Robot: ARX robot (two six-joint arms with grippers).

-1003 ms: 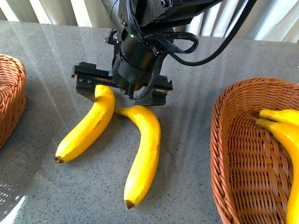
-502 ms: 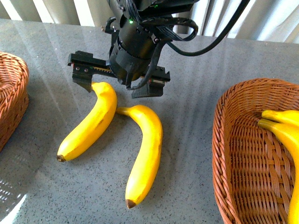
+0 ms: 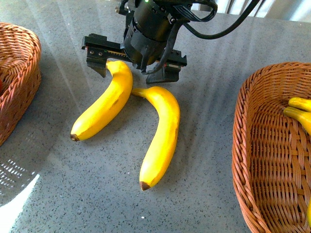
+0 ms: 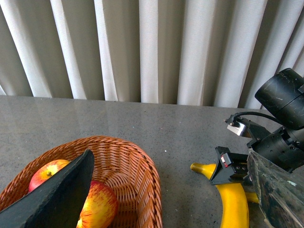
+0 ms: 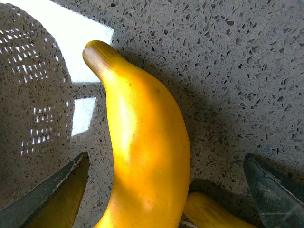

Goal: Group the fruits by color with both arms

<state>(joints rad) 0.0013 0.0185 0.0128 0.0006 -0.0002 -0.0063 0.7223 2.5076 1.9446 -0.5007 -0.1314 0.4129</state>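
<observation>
Grey table [image 3: 218,53], leftmost banana [image 3: 104,109] diagonal, stem inside spread right claw [image 3: 134,75]

Four bananas [image 3: 104,107]: two on the tabletop [image 3: 209,145], two in the right wicker basket [image 3: 257,160]. Two apples [image 4: 97,204] in the left wicker basket [image 4: 137,161].
</observation>
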